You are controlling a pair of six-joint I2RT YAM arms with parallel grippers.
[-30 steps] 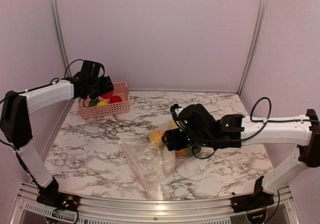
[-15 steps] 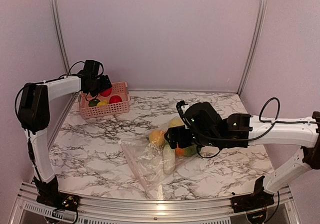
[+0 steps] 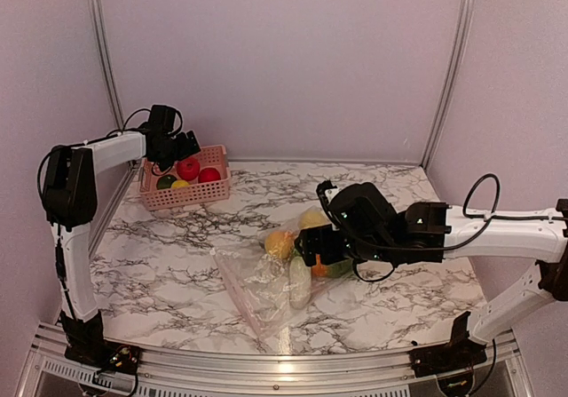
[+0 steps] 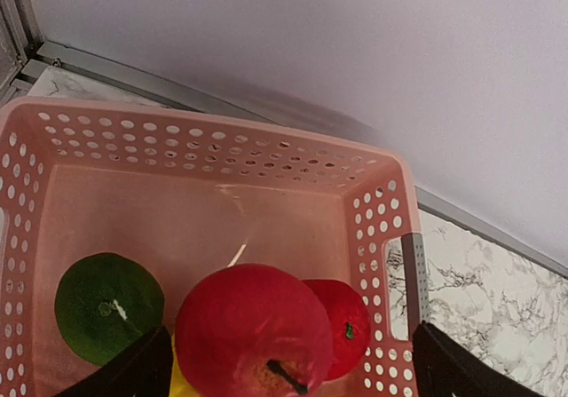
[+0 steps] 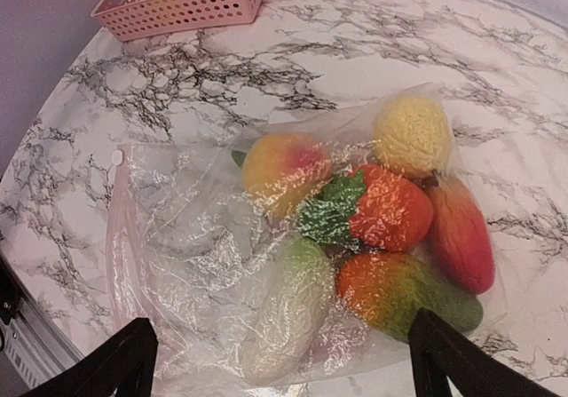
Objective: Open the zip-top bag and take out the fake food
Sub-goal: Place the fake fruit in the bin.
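Top cam high; wrist cams close, downward.

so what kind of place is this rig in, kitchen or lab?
Probably a lab test booth, not a kitchen: plain walls on aluminium posts, a marble-print tabletop, and only toy food, some in a pink basket, the rest in a zip-top bag.
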